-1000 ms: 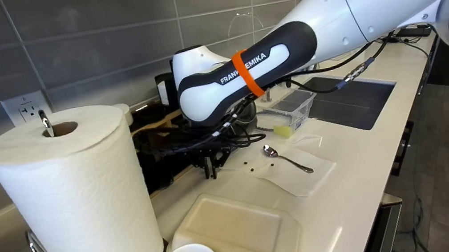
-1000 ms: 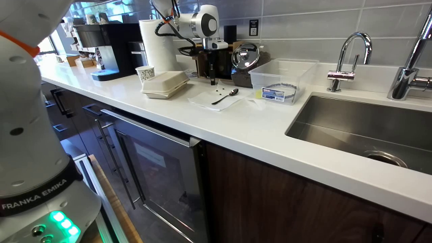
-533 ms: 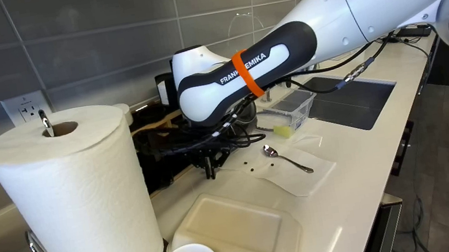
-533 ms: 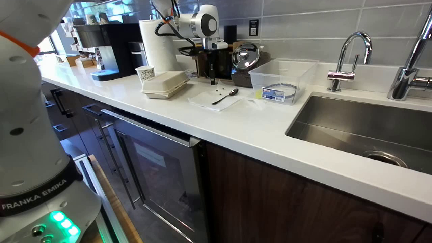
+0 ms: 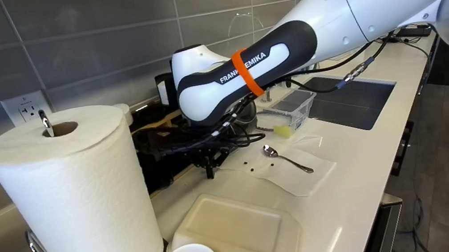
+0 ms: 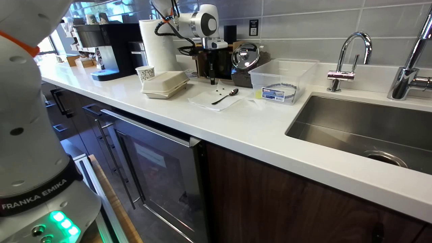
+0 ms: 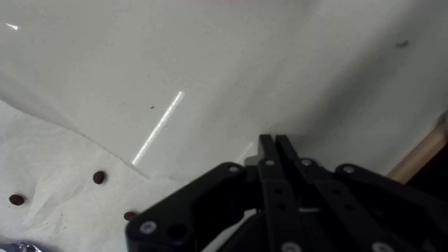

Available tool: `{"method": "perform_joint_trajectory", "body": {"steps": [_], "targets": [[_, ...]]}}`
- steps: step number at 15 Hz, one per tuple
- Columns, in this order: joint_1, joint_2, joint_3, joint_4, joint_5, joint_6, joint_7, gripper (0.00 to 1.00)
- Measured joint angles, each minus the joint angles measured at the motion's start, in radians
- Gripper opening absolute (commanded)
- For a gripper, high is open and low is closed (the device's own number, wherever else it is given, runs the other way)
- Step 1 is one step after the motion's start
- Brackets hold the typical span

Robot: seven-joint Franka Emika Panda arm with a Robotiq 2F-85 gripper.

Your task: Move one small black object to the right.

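In the wrist view three dark beans, presumably the candidates, lie on paper at left. To their right, the end effector has drawn its fingers, parted a second ago, together on nothing visible. No bean is held; perhaps a push, not a grasp, is planned.

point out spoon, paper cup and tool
Spoon (image 5: 288,160): in an exterior view, on its handle.
Paper cup (image 6: 146,73): in an exterior view, on its patterned side.
Tool (image 7: 273,137): in the wrist view, midway between its fingertips.
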Motion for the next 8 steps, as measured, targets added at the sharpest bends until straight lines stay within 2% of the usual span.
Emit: {"method": "perform_joint_trajectory", "body": {"steps": [1,2,3,8], "targets": [[0.000,0.000,0.000,0.000,0.000,0.000,0.000,0.11],[0.000,0.000,0.000,0.000,0.000,0.000,0.000,0.23],[0.000,0.000,0.000,0.000,0.000,0.000,0.000,0.31],[0.004,0.002,0.000,0.000,0.000,0.000,0.000,0.65]]}}
